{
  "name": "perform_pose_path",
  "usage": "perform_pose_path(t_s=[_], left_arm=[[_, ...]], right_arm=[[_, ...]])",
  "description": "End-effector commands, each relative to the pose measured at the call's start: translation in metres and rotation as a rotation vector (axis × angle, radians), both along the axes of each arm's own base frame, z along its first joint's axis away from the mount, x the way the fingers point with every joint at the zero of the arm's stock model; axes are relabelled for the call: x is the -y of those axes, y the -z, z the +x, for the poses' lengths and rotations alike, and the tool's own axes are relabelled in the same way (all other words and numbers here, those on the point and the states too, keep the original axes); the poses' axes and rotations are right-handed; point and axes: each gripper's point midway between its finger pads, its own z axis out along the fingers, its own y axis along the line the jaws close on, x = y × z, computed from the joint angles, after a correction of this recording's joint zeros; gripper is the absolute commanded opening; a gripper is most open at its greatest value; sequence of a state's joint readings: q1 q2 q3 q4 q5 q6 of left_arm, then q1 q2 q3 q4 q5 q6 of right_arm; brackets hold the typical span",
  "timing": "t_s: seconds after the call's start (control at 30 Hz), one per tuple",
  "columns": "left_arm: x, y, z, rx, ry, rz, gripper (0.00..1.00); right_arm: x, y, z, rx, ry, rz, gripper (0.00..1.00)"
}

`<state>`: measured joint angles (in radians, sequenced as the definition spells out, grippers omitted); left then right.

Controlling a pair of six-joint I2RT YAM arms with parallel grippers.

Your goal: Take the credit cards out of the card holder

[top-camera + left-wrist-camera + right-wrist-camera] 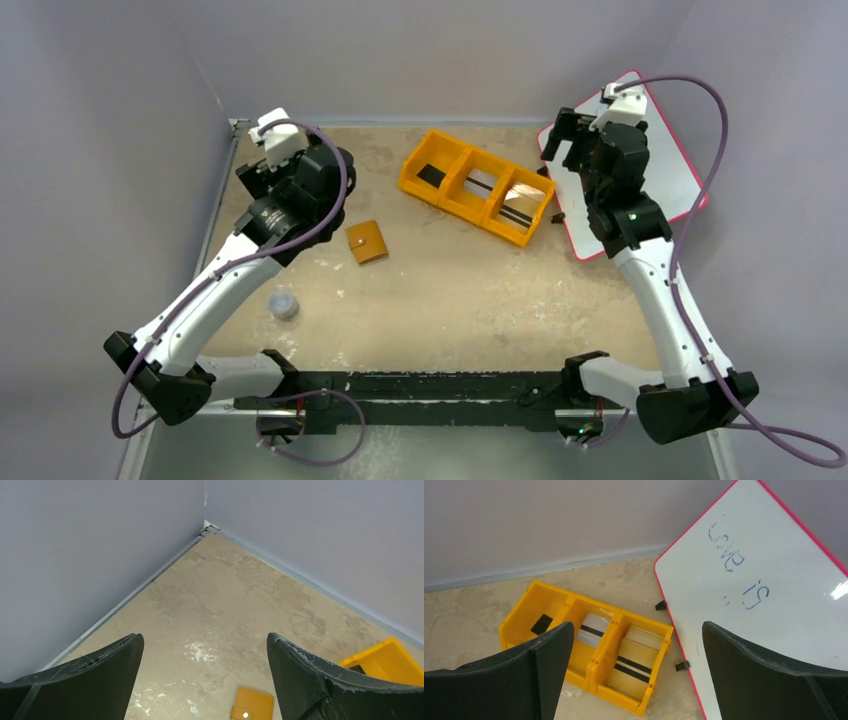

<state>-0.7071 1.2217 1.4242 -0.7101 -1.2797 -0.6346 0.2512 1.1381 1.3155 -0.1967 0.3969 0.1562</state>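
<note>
The left pincer (205,645) hangs over the bare far corner of the table (225,595) with its two fingers spread wide and nothing between them. The card holder (252,703) lies flat and closed on the table just behind and below that gap, nearer the right-hand finger, its little stud facing up. A small grey round pot (284,304) sits well behind this pincer, beside its arm. The right pincer (636,627) is spread wide too and grips nothing. The orange tray (624,700) lies on the table below it, reaching from its left finger across most of the gap. Cards (636,652) with a black stripe lie in the tray's compartment nearest the middle of the gap, another pale card (591,630) lies in the middle compartment, and a small black block (541,624) is in the one by the left finger. A whiteboard (749,605) with a red rim and blue writing lies just beside the tray, ahead of the right finger.
</note>
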Motion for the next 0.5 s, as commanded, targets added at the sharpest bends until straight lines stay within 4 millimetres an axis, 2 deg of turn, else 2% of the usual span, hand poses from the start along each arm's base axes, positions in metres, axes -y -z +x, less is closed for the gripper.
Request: perform_pose_path(t_s=[0.0, 0.23, 0.37, 0.47], left_arm=[[-0.021, 0.006, 0.012, 0.015, -0.034, -0.053, 0.94], [-0.046, 0.049, 0.035, -0.047, -0.026, -0.172, 0.97], [-0.041, 0.083, 0.053, -0.122, 0.072, -0.265, 0.98], [-0.026, 0.116, 0.068, -0.2, 0.163, -0.359, 0.99]], right_arm=[[-0.011, 0.006, 0.011, 0.022, -0.114, 0.084, 1.0], [-0.02, 0.049, 0.028, -0.075, -0.259, 0.201, 1.0], [-0.034, 0.076, 0.037, -0.166, -0.337, 0.251, 1.0], [-0.056, 0.098, 0.046, -0.252, -0.391, 0.263, 1.0]])
